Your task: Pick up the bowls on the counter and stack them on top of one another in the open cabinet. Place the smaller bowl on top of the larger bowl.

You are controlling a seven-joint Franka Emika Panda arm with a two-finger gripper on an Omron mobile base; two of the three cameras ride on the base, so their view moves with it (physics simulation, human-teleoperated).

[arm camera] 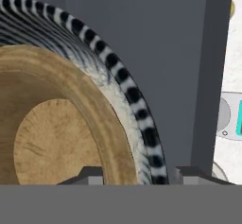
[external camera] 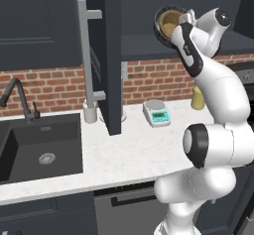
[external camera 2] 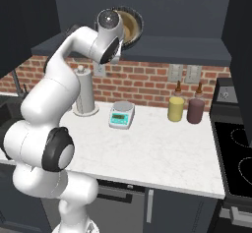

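Bowls first: in the left base view, at the upper right of the frame, the smaller bowl (external camera: 169,23) sits nested inside the larger bowl (external camera: 162,27), both up on the cabinet (external camera: 149,44) shelf. The white arm reaches up from the lower right, and the gripper (external camera: 184,22) is right at the bowls' right rim. The open cabinet door (external camera: 106,55) with its long silver bar handle (external camera: 85,55) hangs down the middle of the frame. Below, on the worktop (external camera: 129,154), a small white scale (external camera: 156,112) stands centre right, a yellow jar (external camera: 198,98) peeks out behind the arm, and the dark sink (external camera: 42,147) fills the lower left.

Over to the right base view: the stack shows at the upper centre, tan bowl (external camera 2: 127,24) inside the dark ribbed one (external camera 2: 136,28), partly hidden behind the arm's wrist. The scale (external camera 2: 122,114) sits mid-frame on the worktop (external camera 2: 162,153), with the yellow jar (external camera 2: 175,107) and a dark red jar (external camera 2: 195,109) further right.

Now the hand view: the tan bowl (arm camera: 56,128) fills the left, cradled by the ribbed bowl's striped rim (arm camera: 123,86). Two finger tips (arm camera: 92,173) poke up at the bottom, spread apart, the left one in front of the tan bowl's rim, the right one outside the ribbed rim; whether they are gripping or released I cannot tell.
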